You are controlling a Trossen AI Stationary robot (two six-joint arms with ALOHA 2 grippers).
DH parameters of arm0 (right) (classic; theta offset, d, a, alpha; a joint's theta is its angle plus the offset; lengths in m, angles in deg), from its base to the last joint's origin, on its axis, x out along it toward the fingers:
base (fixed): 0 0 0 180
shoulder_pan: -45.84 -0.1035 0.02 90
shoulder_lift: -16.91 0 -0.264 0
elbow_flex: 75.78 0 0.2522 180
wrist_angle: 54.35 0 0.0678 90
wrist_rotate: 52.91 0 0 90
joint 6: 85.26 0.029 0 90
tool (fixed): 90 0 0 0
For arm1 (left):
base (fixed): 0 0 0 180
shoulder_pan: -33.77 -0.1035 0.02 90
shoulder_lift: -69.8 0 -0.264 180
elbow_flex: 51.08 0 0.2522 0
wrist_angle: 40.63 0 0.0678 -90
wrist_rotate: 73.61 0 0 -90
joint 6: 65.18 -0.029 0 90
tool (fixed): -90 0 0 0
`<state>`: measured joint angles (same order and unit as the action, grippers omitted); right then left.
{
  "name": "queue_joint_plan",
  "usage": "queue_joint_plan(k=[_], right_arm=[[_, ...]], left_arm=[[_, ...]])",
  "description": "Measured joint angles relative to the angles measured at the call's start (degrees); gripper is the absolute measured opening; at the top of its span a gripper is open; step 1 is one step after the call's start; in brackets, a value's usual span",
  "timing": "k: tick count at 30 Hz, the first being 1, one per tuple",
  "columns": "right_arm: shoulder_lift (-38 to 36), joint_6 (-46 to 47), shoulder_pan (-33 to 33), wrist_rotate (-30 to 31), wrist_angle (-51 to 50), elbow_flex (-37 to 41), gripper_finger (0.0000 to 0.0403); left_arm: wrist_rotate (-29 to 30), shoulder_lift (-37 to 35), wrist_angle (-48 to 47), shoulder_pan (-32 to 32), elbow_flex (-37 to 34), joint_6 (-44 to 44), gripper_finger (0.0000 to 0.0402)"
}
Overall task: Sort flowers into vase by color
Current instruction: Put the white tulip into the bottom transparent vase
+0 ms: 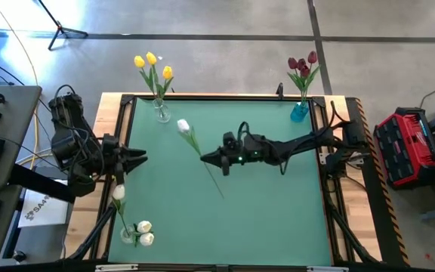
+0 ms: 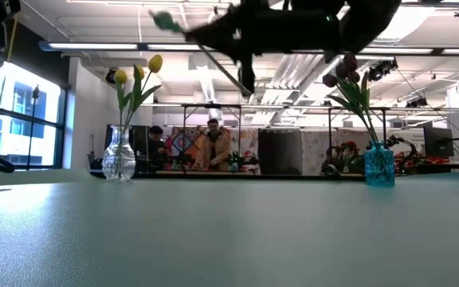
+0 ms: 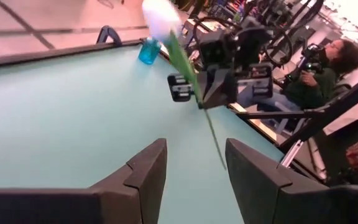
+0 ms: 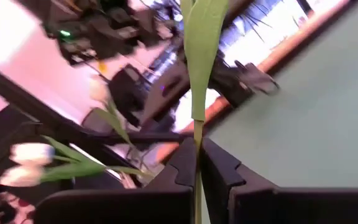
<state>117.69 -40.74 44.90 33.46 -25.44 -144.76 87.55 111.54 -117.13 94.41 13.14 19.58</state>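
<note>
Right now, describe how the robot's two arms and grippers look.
Both arms are dark, near black, jointed, with black cables along them. The left gripper and right gripper each taper to two dark, wedge-shaped fingers. Small green lights glow on the right arm's wrist.

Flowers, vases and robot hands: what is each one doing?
White tulip: lifted, pinched by right gripper.
Left gripper: open, empty.
Yellow tulips: in clear vase.
Red tulips: in blue vase.
Other white tulips: in near-left vase.
</note>
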Motion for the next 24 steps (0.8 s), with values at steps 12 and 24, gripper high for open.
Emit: queue_joint_plan(k=[12,24], right_arm=[[5.7,-19.9,0.3,-6.3,-21.8,-28.3,0.0000],[19.3,-27.9,0.1,-7.8,-30.4,-54.0,0.0000]], left_arm=[[0.0,0.7,18.2,-4.8,0.0,-22.2,0.0218],[1.3,1.6,34.6,-8.8,0.0,-44.3,0.0207]])
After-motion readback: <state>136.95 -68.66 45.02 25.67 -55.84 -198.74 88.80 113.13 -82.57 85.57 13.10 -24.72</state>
